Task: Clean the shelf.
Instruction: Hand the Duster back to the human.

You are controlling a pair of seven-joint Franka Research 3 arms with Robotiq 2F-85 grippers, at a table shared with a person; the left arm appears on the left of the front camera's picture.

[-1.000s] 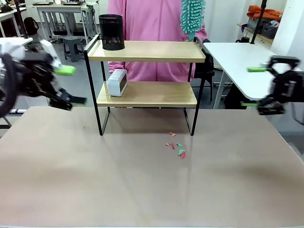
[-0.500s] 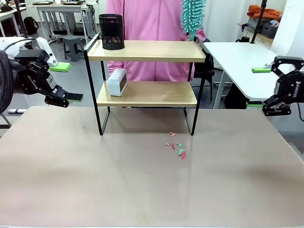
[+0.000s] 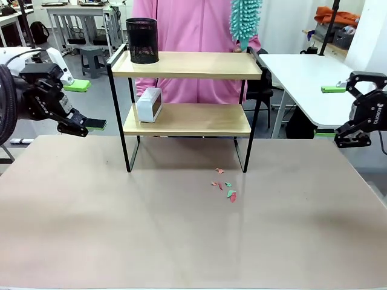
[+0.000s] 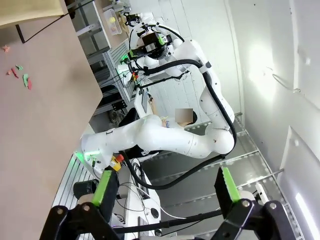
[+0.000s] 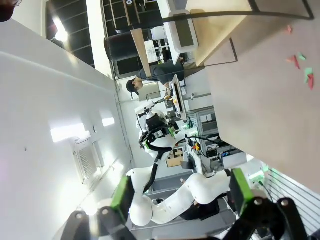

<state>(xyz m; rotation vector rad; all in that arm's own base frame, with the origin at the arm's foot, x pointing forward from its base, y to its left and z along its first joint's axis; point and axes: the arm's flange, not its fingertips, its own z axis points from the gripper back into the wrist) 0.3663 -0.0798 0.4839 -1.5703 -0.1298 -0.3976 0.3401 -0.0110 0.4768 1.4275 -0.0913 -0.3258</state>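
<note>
Brown tabletop [image 3: 181,241] carries the shelf [image 3: 187,118] at its far middle. Left gripper [image 3: 84,106] and right gripper [image 3: 331,112] hang at either side, both wide open, holding nothing.

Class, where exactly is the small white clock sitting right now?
In the front view, the white clock stands on the left end of the shelf's lower board, directly below the black mesh cup on the upper board.

The left gripper [image 3: 83,104] hangs above the table's left edge, fingers spread wide and holding nothing. The right gripper [image 3: 334,110] hangs at the right edge, likewise spread.
</note>
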